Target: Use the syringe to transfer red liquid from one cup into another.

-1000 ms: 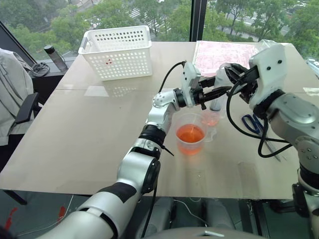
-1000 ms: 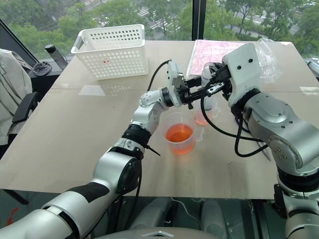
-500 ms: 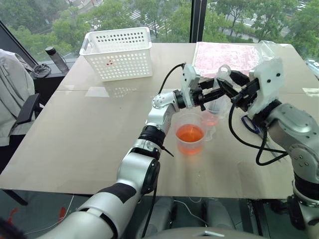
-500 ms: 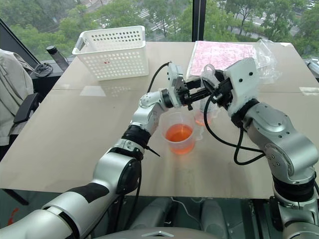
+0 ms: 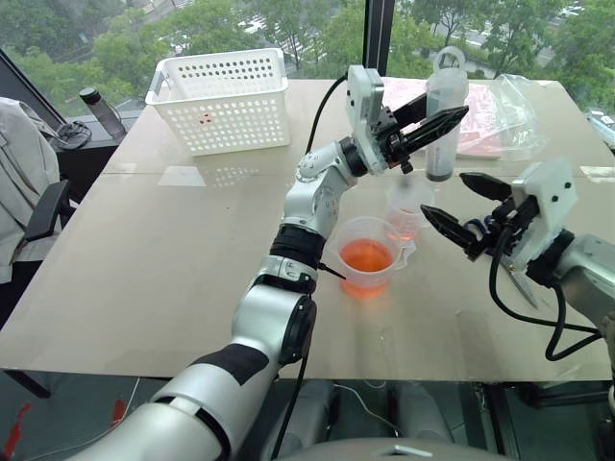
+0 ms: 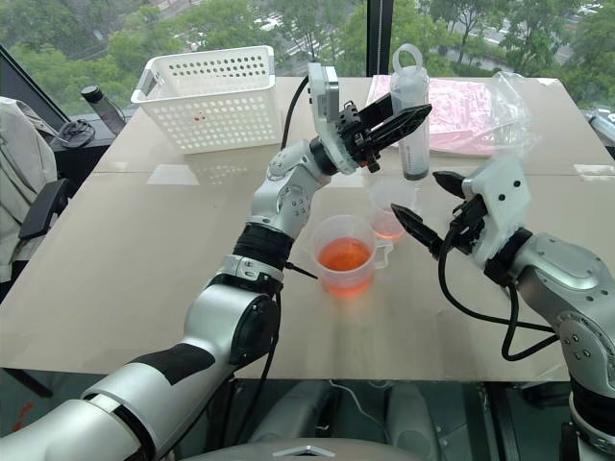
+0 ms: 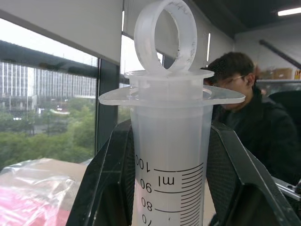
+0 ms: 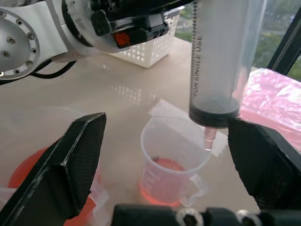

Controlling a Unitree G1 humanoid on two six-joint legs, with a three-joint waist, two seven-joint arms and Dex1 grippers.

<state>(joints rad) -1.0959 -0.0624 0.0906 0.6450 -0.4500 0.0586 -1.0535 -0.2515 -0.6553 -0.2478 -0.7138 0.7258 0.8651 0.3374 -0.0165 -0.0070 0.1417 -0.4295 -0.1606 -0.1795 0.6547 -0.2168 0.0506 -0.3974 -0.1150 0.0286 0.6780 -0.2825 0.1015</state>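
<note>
The left gripper [image 5: 423, 130] has lifted the syringe [image 5: 444, 113] clear above the small cup [image 5: 407, 213], clamped on its barrel — plunger down. The right gripper [image 5: 461, 205] has let go and spread wide, empty. Looks like one squirt delivered; the big cup [image 5: 366, 256] still holds red liquid [image 5: 366, 257].

It is bright daytime. Light comes in through the big windows [image 5: 288, 29] past the far edge of the worktop [image 5: 144, 279]. The worktop is shiny, and pale glare lies on it just in front of the white basket [image 5: 226, 96]. Shadows are soft and faint. In the left wrist view the syringe [image 7: 169, 141] is close and a bit foggy, and the person [image 7: 254, 117] behind it is dim and blurry.
</note>
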